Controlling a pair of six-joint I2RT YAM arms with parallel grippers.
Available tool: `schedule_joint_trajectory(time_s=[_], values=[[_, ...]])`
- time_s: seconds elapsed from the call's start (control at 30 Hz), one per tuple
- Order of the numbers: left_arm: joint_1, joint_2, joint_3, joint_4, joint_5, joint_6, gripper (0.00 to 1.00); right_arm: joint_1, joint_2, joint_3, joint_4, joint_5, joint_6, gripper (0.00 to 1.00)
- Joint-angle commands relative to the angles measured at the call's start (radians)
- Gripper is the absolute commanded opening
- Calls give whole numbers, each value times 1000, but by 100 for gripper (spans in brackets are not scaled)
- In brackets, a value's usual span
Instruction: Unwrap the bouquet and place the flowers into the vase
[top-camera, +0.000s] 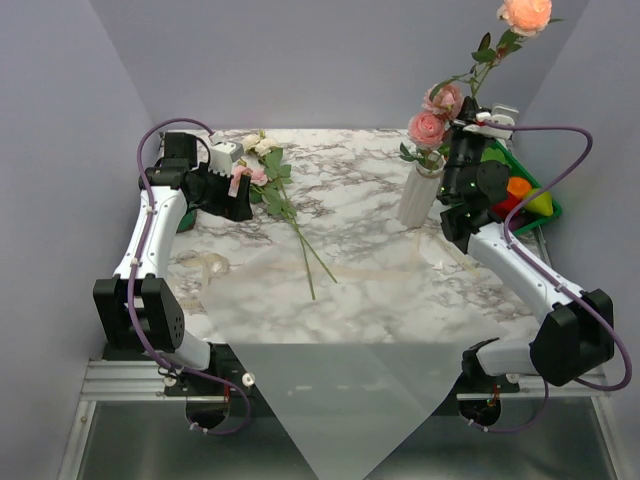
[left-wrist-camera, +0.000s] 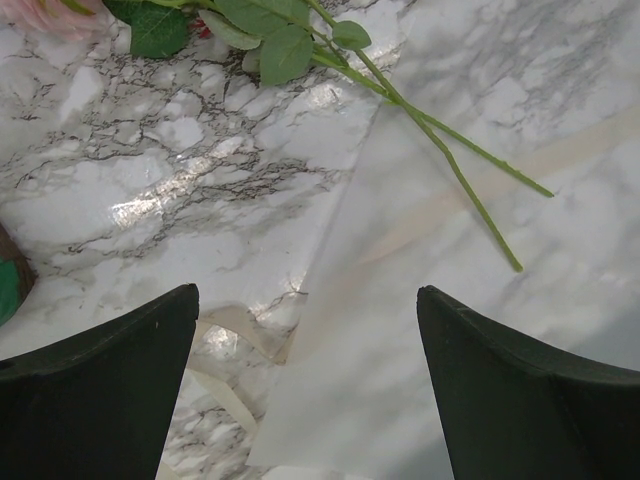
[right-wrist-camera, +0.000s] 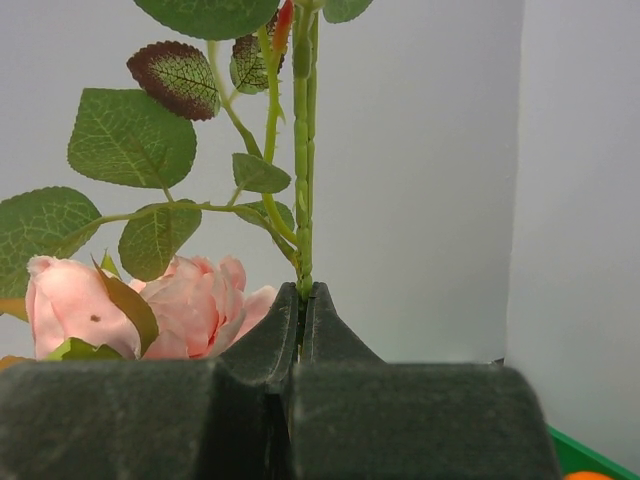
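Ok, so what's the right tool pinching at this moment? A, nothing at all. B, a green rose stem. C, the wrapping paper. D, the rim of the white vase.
B: in the right wrist view the right tool is shut on a green rose stem that rises straight up from between its tips, with leaves branching off it.
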Motion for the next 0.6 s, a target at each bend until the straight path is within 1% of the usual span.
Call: schedule_joint_trajectory(time_s=[0.0, 0.13, 0.27, 0.57], values=[[8, -29, -11, -18, 23, 18, 99, -6, -11, 59, 40, 11, -17, 1], [10, -29, -20, -21, 26, 21, 99, -5, 1, 102, 32, 8, -40, 1], [8, -32, -30, -20, 29, 27, 99, -6, 13, 111, 32, 6, -52, 1], [13, -36, -37, -18, 29, 35, 99, -6, 49, 50, 49, 34, -55, 1]])
